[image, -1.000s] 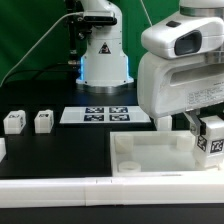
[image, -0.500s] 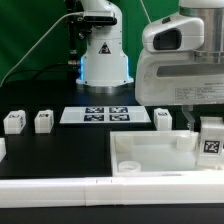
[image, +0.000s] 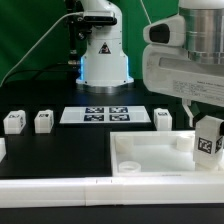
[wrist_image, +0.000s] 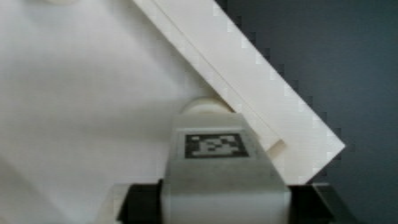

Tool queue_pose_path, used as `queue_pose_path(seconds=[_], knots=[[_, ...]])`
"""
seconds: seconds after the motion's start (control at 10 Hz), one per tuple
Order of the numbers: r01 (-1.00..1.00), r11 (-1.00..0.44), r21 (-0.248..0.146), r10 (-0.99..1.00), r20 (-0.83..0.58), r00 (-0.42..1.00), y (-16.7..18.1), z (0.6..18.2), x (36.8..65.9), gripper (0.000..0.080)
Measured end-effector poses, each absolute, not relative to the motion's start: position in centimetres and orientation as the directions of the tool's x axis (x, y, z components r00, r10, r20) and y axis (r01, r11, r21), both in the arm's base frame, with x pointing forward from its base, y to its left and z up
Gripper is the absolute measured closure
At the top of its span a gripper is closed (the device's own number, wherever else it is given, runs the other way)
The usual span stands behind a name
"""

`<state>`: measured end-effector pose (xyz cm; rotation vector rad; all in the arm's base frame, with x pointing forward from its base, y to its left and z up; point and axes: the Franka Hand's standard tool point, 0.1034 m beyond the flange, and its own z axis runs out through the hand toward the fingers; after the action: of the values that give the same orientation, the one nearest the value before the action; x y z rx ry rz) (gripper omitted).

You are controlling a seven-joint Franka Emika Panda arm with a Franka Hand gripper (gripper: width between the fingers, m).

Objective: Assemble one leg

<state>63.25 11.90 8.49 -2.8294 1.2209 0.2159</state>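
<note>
Exterior view: gripper (image: 204,133) clamps the leg (image: 208,146) above black table (image: 60,152), green backdrop (image: 28,40).

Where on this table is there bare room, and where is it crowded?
Free: the black table strip bordered by the marker board, the two loose legs and the square white part. Crowded: the exterior view's right, where the gripper holds a leg at that part's corner.
</note>
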Motion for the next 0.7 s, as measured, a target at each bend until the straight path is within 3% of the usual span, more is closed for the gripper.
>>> queue_pose_path(seconds=[0.3,0.4,0.7], knots=[[-0.909,-0.413,0.055,-0.905,-0.141,0.402,12.43,8.44,63.14,0.0503],[-0.963,-0.259,0.075,-0.959,-0.138,0.247,12.75,8.45,63.12,0.0503],[-0.987,-0.13,0.091,-0.984,-0.137,0.117,12.98,8.45,63.11,0.0503]])
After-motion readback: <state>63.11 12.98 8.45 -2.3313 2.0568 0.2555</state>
